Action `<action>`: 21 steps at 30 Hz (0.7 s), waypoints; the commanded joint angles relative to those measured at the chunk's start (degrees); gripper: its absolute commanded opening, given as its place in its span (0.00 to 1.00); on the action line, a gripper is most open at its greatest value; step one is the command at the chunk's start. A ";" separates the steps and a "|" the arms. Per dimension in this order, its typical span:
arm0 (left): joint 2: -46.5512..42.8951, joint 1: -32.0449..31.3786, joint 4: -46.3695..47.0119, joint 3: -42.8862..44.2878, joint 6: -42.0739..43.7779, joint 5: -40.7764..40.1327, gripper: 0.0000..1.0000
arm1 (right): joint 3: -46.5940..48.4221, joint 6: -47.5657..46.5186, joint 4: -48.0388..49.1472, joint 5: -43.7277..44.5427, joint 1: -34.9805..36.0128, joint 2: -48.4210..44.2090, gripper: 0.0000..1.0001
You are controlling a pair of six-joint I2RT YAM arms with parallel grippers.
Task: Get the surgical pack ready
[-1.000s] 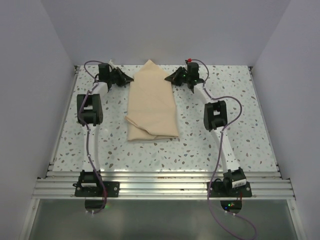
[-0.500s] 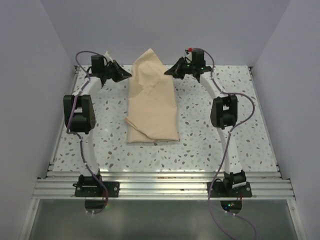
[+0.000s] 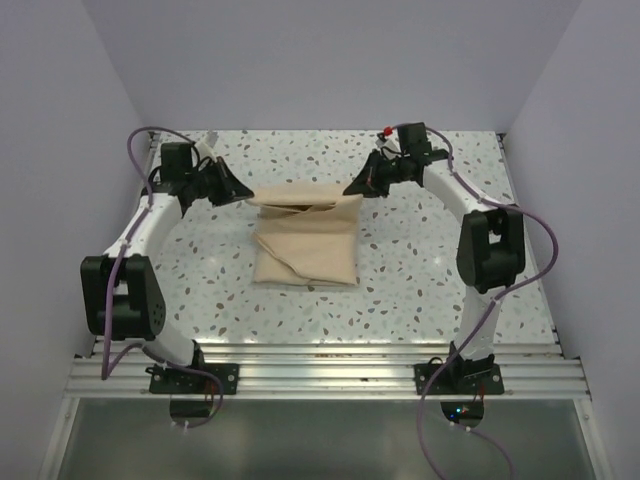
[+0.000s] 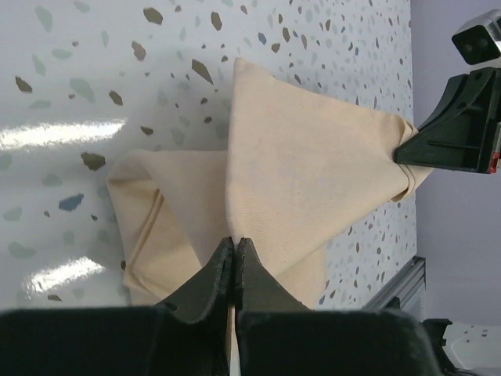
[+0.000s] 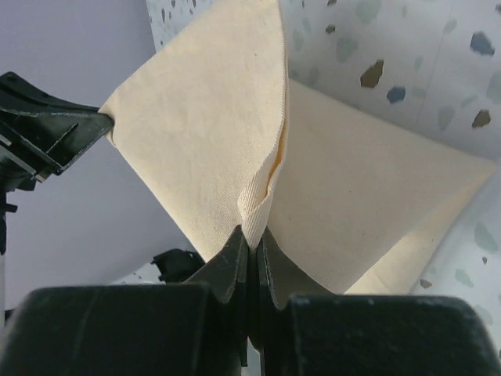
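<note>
The surgical pack shows as a tan-beige fabric sheet (image 3: pixel 305 245), folded in layers on the middle of the speckled table (image 3: pixel 420 270). Its far edge is lifted and stretched between both grippers. My left gripper (image 3: pixel 243 193) is shut on the left corner, and in the left wrist view the sheet (image 4: pixel 305 157) runs from the closed gripper (image 4: pixel 235 243) across to the right gripper (image 4: pixel 458 129). My right gripper (image 3: pixel 350 189) is shut on the right corner. In the right wrist view a fold of the sheet (image 5: pixel 211 133) sits pinched at the closed gripper (image 5: pixel 254 241), with the left gripper (image 5: pixel 47 133) on the far corner.
An aluminium rail (image 3: pixel 320 375) runs along the near edge with both arm bases on it. Plain walls close in the table at the left, right and back. Purple cables (image 3: pixel 520 225) loop beside the arms' elbows, which stand wide of the sheet.
Both grippers have drawn the sheet's far edge from the back of the table toward the near side, folding it over itself. The elbows have swung outward and nearer.
</note>
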 commanded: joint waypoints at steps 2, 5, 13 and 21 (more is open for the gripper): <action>-9.78 -0.05 -3.67 -9.29 1.73 -1.61 0.00 | -8.14 -6.91 -5.63 -1.43 0.39 -9.89 0.00; -12.69 -0.05 -7.95 -13.18 1.46 -2.84 0.00 | -13.33 -8.32 -6.25 -1.08 1.09 -13.23 0.00; -14.73 -0.14 -13.16 -18.90 1.73 -8.29 0.00 | -25.54 -9.03 -4.41 1.81 6.80 -17.81 0.00; -10.07 -0.05 -14.47 -17.23 2.43 -12.60 0.00 | -34.86 -8.06 0.52 5.07 11.03 -18.69 0.00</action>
